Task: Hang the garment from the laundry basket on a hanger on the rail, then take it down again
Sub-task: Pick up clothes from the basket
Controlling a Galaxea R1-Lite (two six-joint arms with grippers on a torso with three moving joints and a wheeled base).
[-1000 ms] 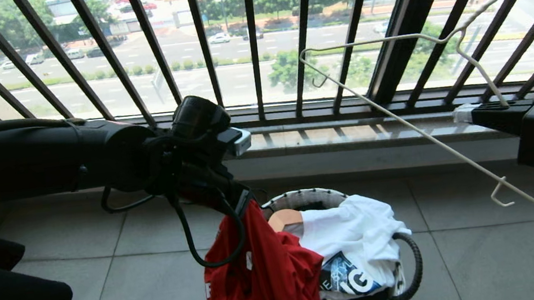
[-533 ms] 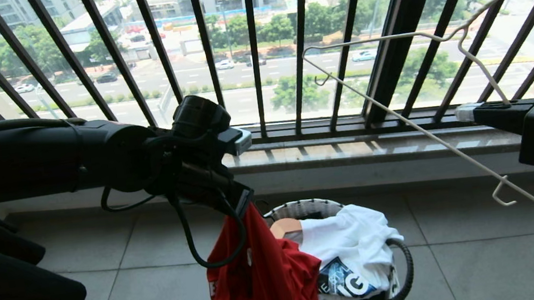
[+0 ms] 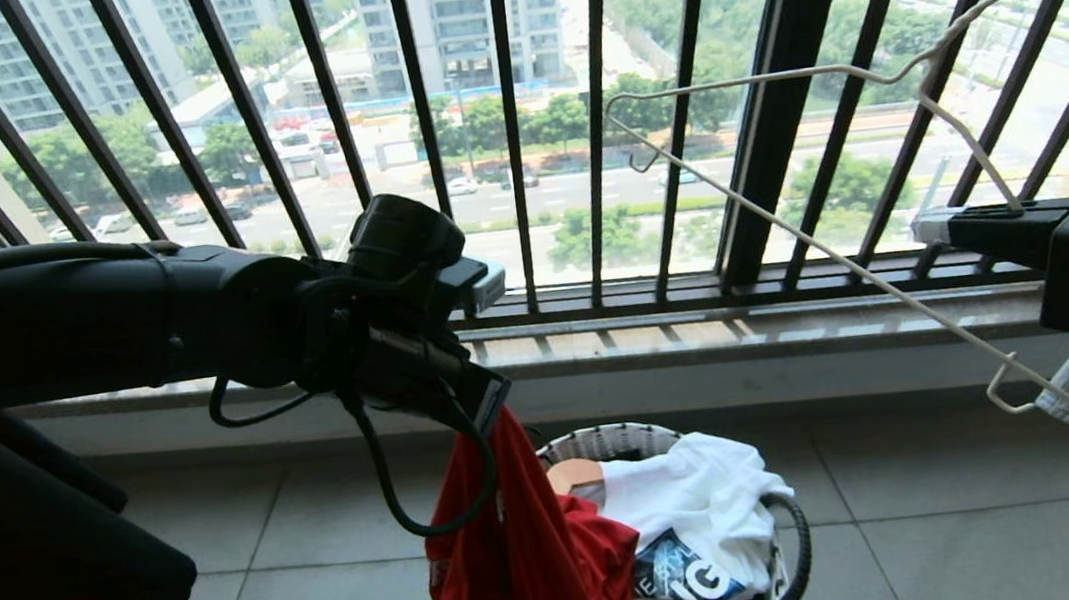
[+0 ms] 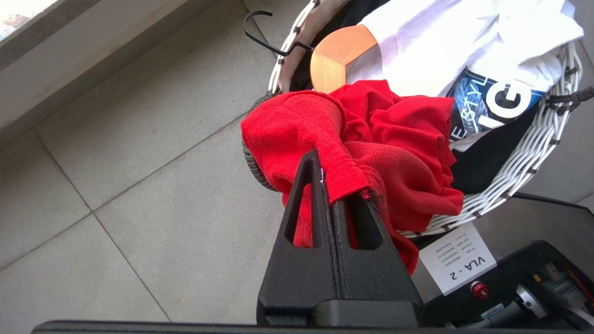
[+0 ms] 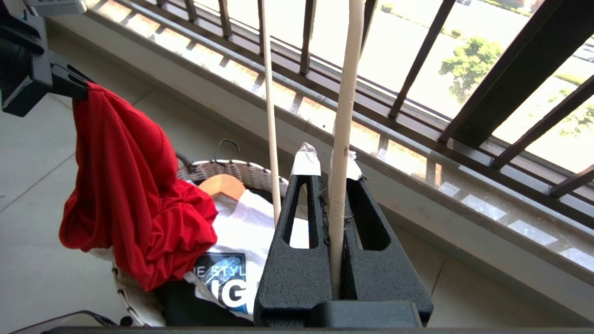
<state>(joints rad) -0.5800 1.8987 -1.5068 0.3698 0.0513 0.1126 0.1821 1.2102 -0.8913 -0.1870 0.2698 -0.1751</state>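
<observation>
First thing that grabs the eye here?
The red T-shirt dangling from the shut left gripper over the round white-mesh laundry basket on the floor. On the right, the right gripper clamps a thin white wire hanger before the dark window bars.

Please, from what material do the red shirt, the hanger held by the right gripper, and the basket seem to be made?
Shirt: soft knit fabric, matte, with ribbed hem. Hanger: thin wire, probably metal under a cream coating. Basket: white woven strands, perhaps wicker or plastic.

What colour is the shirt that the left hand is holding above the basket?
Red. The shirt shows best in the left wrist view, pinched in the left hand.
</observation>
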